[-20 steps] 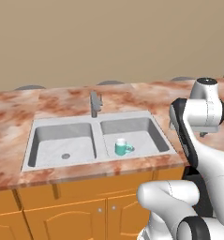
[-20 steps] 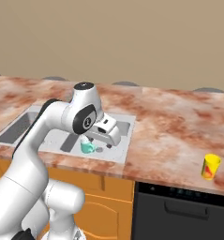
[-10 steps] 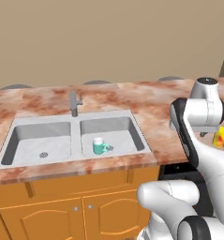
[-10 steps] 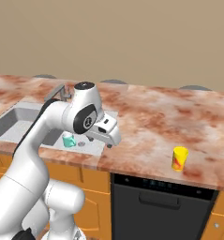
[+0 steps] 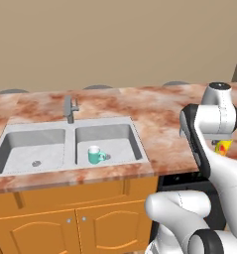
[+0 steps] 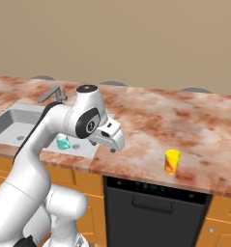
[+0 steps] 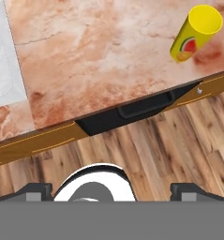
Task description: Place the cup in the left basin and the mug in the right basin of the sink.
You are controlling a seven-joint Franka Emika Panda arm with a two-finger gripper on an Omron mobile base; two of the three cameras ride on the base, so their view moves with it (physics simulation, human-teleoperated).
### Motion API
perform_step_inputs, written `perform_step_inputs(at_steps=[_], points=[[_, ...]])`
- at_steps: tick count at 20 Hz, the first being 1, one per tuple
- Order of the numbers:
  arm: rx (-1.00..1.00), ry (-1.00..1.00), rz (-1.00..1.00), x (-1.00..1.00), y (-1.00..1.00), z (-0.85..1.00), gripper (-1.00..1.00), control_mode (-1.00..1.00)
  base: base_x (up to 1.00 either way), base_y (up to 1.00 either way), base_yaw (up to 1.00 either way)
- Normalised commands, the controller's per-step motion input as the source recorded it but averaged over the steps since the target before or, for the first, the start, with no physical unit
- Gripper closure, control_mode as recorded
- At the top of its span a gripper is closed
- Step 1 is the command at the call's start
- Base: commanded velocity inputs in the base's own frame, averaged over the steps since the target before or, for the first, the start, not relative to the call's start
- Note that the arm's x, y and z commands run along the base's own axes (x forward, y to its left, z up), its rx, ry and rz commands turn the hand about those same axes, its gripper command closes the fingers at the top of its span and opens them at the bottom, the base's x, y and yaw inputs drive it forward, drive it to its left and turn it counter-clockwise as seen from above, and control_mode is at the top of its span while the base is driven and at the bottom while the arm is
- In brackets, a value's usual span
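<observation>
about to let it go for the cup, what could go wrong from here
1. The yellow cup stands upright near the counter's front edge; a push from the open claw could tip it or send it to the floor.
2. The cup must cross to the left basin past the teal mug already in the right basin; a low carry could strike the mug.

The teal mug (image 5: 95,155) stands upright in the right basin (image 5: 115,139) of the grey double sink (image 5: 142,156), white inside showing, handle turned toward the right. The left basin (image 5: 26,149), with its small round drain, holds nothing. The yellow cup (image 6: 172,161), handleless with a red-and-orange mark on its side, stands upright on the marbled counter, well apart from the sink, near the front edge.
</observation>
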Motion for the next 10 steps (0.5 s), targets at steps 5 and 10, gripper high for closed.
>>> perform_step_inputs(at_steps=[5, 10], points=[[0.0, 0.0, 0.0, 0.0, 0.0, 0.0, -1.0, 1.0, 0.0, -0.17, 0.0], [0.0, 0.0, 0.0, 0.0, 0.0, 0.0, -1.0, 1.0, 0.0, -0.38, 0.04]])
